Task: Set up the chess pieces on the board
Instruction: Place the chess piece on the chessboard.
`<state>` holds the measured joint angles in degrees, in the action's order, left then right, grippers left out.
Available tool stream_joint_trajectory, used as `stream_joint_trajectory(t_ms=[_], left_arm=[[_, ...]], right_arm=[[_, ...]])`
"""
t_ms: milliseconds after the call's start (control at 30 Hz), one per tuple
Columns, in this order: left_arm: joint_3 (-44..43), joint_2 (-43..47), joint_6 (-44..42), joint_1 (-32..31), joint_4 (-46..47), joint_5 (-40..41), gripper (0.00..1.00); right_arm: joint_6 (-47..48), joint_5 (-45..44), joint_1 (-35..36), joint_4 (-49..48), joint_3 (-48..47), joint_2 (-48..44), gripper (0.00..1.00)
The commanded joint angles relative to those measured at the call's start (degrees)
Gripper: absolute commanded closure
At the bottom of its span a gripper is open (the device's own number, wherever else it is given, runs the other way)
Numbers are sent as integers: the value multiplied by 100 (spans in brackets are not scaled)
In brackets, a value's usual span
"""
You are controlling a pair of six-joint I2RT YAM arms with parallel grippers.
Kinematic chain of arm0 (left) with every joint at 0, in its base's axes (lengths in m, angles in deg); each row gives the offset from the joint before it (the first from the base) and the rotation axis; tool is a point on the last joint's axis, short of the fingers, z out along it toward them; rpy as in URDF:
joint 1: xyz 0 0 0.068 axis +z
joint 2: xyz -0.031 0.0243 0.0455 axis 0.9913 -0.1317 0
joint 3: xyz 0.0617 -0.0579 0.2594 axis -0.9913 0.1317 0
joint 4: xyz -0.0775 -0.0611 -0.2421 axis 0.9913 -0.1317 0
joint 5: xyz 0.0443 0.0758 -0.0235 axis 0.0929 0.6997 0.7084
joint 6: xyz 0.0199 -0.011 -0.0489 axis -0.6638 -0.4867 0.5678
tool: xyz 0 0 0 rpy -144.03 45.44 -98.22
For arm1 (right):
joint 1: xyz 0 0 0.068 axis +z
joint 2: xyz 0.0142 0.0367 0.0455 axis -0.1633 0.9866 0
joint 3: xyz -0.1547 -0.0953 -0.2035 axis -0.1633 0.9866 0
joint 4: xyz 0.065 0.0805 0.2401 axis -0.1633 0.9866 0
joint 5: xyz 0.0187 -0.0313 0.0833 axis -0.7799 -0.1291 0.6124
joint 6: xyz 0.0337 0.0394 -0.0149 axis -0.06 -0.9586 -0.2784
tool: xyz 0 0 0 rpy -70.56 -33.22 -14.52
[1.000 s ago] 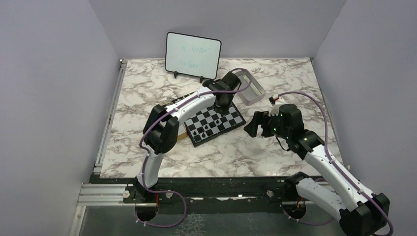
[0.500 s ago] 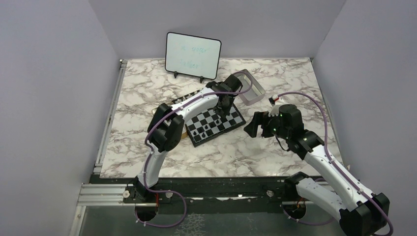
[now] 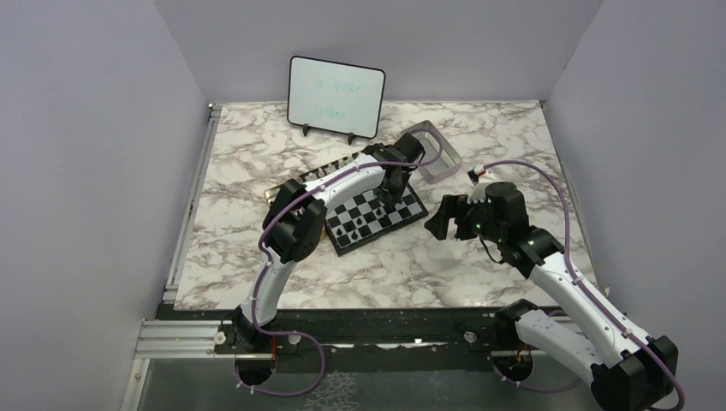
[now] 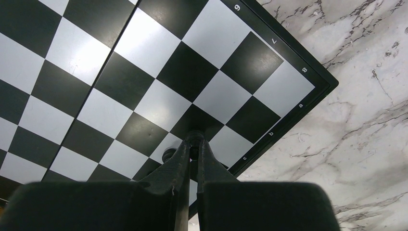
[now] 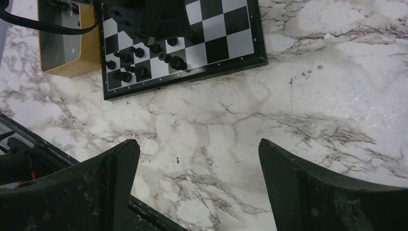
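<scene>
L claw [image 4: 193,150] pinches black piece [image 4: 194,136], mostly hidden, over board [image 4: 144,72] corner; R claw [image 5: 197,147] wide open.

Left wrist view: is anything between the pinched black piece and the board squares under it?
Nothing visible does. The left gripper is shut on a black chess piece just over the board, whose squares ahead are bare. Beside the fingers stands another black piece, not underneath.

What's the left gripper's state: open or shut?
Shut. In the left wrist view the left gripper pinches a tiny black chess piece between its tips, above the board near its corner.
</scene>
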<state>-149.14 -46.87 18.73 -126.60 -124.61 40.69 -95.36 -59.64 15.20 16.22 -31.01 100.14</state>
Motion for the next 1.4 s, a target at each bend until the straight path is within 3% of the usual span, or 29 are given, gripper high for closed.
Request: stream_joint_trajectory(t_ms=[0,367,700,1367], left_arm=[[-188,-96,-22,-57,-30,-40,93],[-154,-175,-49,-58,-21,-21,90],[-200,-119,-57,-64,-20,24,76],[-112,782,29,-41,-21,651,71]], right_arm=[[-3,-79,-43,-81,40,-41,0],[-3,-86,-43,-77,25,-38,0],[-12,-87,-43,-79,26,-31,0],[23,4,-43,-121,31,3,0]])
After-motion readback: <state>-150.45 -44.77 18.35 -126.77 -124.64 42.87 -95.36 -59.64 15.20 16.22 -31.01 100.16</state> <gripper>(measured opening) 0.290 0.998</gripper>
